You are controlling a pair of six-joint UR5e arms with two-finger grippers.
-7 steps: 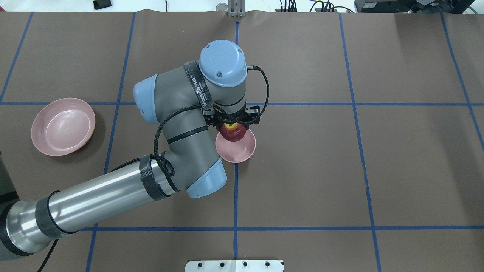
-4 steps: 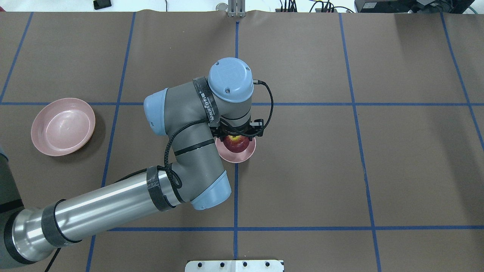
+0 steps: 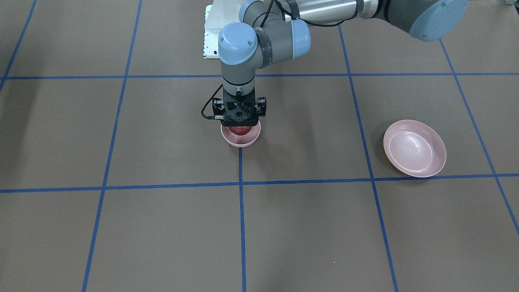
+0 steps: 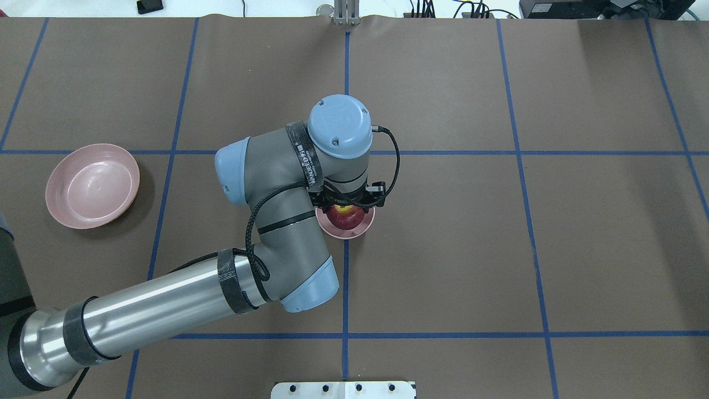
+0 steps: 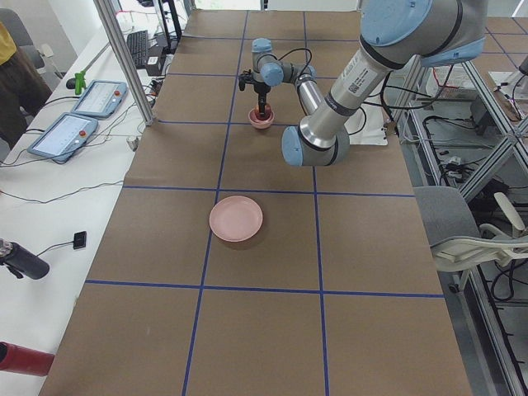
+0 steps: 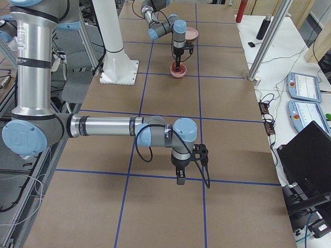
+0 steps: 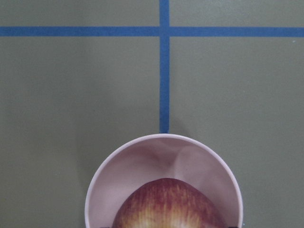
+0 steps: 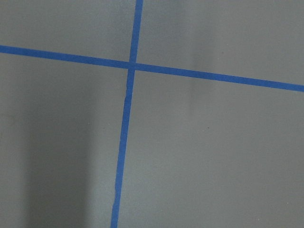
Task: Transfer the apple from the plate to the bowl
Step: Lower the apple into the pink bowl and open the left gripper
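A brown table [image 4: 581,233] fills the overhead view, its covering ruled into large squares by blue tape [image 4: 520,152]. Just right of centre there, the bowl [image 4: 357,230] sits partway along a tape line, and the left gripper [image 3: 240,128] points straight down into it, jaws closed on the apple [image 4: 344,217], which hangs low inside the bowl's rim; the left wrist view shows the apple's red-streaked top against the bowl's pale inner wall. The plate [image 4: 91,185] lies well apart at the middle left of the overhead view, bare and glossy. In the exterior right view the right gripper [image 6: 180,179] hangs over bare table in the lower middle of the frame, beside a tape line; I cannot tell how its jaws stand. A white pedestal [image 6: 116,46] rises from the table's edge at the upper left of that view, and a laptop [image 6: 310,155] sits at its right edge. In the exterior left view a white bench along the left side carries two teach pendants [image 5: 99,97], an aluminium post [image 5: 124,58] stands beside them, and an office chair [image 5: 462,231] sits at the right.
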